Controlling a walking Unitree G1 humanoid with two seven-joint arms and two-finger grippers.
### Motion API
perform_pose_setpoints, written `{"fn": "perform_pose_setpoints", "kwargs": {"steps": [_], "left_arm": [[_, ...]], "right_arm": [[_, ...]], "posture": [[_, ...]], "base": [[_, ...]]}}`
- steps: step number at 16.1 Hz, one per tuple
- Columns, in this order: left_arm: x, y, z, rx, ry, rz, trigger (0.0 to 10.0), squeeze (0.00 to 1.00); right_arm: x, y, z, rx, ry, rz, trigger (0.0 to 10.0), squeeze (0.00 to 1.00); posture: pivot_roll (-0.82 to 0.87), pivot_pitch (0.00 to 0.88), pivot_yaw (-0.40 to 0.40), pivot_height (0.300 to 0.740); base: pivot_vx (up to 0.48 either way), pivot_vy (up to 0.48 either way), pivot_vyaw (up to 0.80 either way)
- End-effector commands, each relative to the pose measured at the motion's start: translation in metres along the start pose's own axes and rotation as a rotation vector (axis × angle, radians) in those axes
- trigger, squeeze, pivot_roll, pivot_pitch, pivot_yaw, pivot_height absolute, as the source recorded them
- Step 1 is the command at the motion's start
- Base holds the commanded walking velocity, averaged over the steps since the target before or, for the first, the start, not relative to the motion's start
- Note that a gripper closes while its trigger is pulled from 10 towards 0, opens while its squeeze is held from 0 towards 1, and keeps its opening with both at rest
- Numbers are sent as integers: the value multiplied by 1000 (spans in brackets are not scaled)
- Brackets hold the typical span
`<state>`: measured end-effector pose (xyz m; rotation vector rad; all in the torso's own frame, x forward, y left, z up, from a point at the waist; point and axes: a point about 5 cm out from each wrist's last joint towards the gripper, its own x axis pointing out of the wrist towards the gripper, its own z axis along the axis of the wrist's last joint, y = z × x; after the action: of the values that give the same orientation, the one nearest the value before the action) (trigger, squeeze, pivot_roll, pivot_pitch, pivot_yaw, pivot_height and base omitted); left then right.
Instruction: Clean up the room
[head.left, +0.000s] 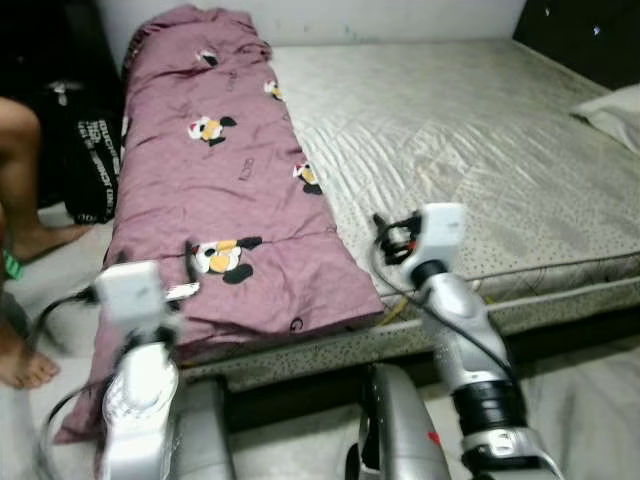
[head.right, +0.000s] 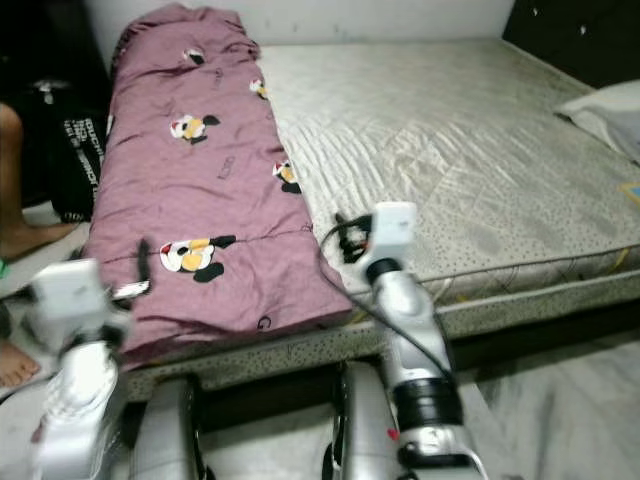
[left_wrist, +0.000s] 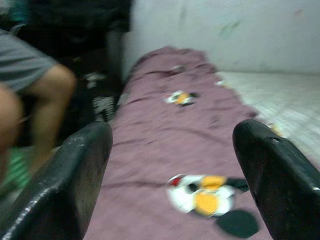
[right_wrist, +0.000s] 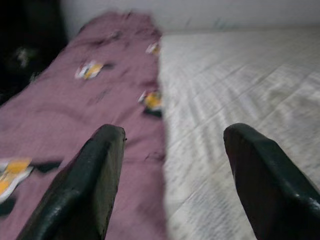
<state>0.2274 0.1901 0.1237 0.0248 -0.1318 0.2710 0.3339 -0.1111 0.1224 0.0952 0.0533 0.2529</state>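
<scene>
Spreading its black fingers (left_wrist: 75, 175) wide and gripping nothing, the left gripper (left_wrist: 172, 165) hovers over the near end of a mauve cartoon-print blanket (head.left: 215, 200) lying folded lengthwise along the left side of a bare mattress (head.left: 470, 150); the right gripper (right_wrist: 172, 170), fingers likewise parted and empty, sits at the blanket's right edge where it meets the mattress; a pillow (head.left: 612, 112) rests far right, and a person's legs (head.left: 25, 170) stand at left

Silver arms (head.left: 462, 330) with white wrist boxes (head.left: 443, 226), black cables, glossy black jaws.
</scene>
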Motion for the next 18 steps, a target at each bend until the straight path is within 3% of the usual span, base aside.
{"fn": "perform_pose_setpoints", "kwargs": {"steps": [1,3,6,10,14,18], "left_arm": [[-10,3,5,-4,13,13,10000,0],[-36,10,11,20,70,38,10000,0],[-56,11,17,50,134,20,10000,0],[-63,10,22,43,181,1,10000,0],[-64,-3,24,19,220,-56,10000,0],[-60,-8,28,16,221,-91,10000,0]], "right_arm": [[5,16,-7,-16,54,76,10000,0],[8,40,-14,-6,69,166,10000,0],[14,62,-15,22,41,230,10000,0],[25,70,-10,18,16,226,10000,0],[30,75,-14,26,9,158,10000,0],[31,90,-39,-34,191,165,10000,0]], "posture": [[123,33,-79,516],[152,69,-87,516],[203,112,-80,516],[209,132,-68,516],[201,153,-59,516],[206,157,-44,516]], "base": [[0,0,0],[0,0,0],[0,0,0],[0,0,200],[0,0,200],[0,0,0]]}}
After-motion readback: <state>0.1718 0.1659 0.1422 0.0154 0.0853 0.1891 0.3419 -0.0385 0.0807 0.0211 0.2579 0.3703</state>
